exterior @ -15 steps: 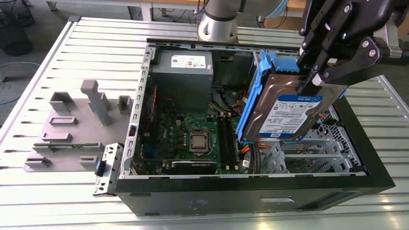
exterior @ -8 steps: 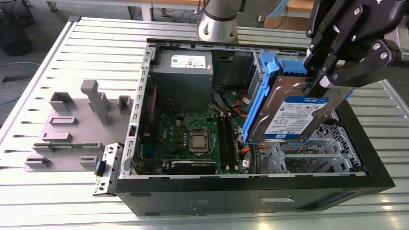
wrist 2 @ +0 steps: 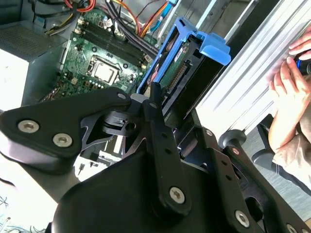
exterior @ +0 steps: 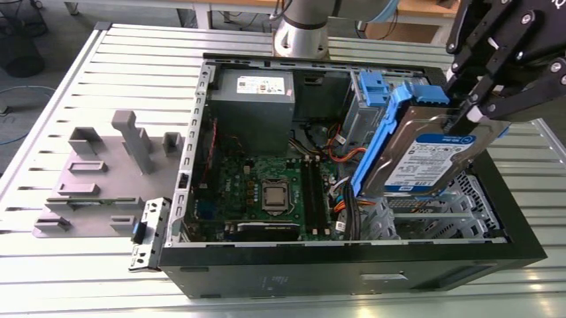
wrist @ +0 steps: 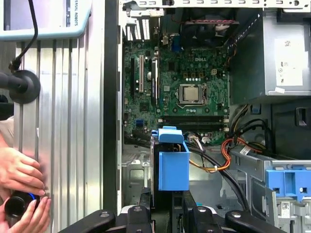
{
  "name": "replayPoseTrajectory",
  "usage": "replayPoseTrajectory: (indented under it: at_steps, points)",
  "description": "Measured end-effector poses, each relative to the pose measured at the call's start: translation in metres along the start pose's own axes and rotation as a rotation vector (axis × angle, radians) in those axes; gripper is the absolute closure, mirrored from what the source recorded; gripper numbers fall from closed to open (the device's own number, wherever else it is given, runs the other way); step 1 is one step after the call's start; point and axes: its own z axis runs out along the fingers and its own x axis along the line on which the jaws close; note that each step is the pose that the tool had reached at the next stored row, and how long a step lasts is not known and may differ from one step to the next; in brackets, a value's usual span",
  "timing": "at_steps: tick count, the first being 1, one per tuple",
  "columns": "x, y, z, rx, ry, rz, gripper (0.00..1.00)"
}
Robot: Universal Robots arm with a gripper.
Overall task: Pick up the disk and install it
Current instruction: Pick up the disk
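The gripper [exterior: 473, 120] reaches down at a slant from the exterior view's right, its fingers clamped on the upper end of the disk [exterior: 425, 156]. The disk hangs tilted, blue frame toward the motherboard [exterior: 265, 192], above the open computer case [exterior: 354, 265] and clear of its floor. Orange and black cables [wrist: 218, 160] run just beside it, and the grey drive cage [exterior: 367, 99] stands behind. A person's hands [wrist: 19, 172] rest on the worktop [exterior: 132, 73] outside the case.

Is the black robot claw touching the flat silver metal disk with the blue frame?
Touching: in the exterior view the gripper clamps the disk at its upper edge, holding it aloft.
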Motion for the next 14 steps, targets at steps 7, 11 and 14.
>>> replayPoseTrajectory:
  at_steps: [7, 11, 14]
  points:
    - [-0.0005, -0.0200, -0.0003, -0.0015, 0.0000, 0.000, 0.65]
    - [-0.0009, -0.0328, -0.0005, -0.0024, 0.0000, 0.000, 0.65]
    - [-0.0011, -0.0419, -0.0005, -0.0031, 0.0001, 0.000, 0.65]
